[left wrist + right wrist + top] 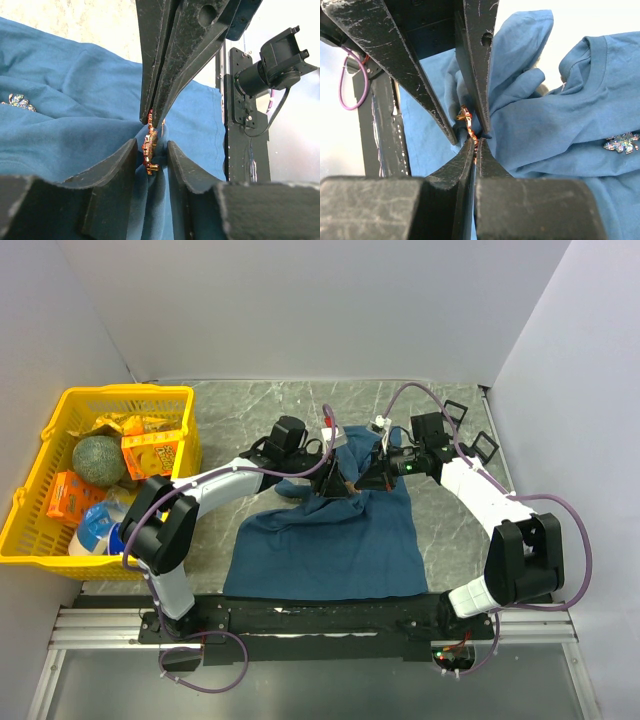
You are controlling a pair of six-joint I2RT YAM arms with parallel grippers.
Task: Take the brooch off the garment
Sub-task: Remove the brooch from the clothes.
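Note:
The dark teal T-shirt (330, 540) lies on the table in front of the arms, its upper part bunched and lifted. A small gold brooch (150, 150) is pinned to a raised fold of it and also shows in the right wrist view (466, 120). My left gripper (151, 147) is partly open around that fold of cloth, with the brooch between its fingers. My right gripper (475, 142) is shut on the upper end of the brooch. In the top view the left gripper (338, 483) and right gripper (362, 480) meet tip to tip over the shirt.
A sparkly iridescent ornament (620, 142) sits on the shirt's chest, also in the left wrist view (17, 101). A yellow basket (130, 392) at the left holds a green melon (98, 458), orange boxes and a bottle. White walls enclose the table.

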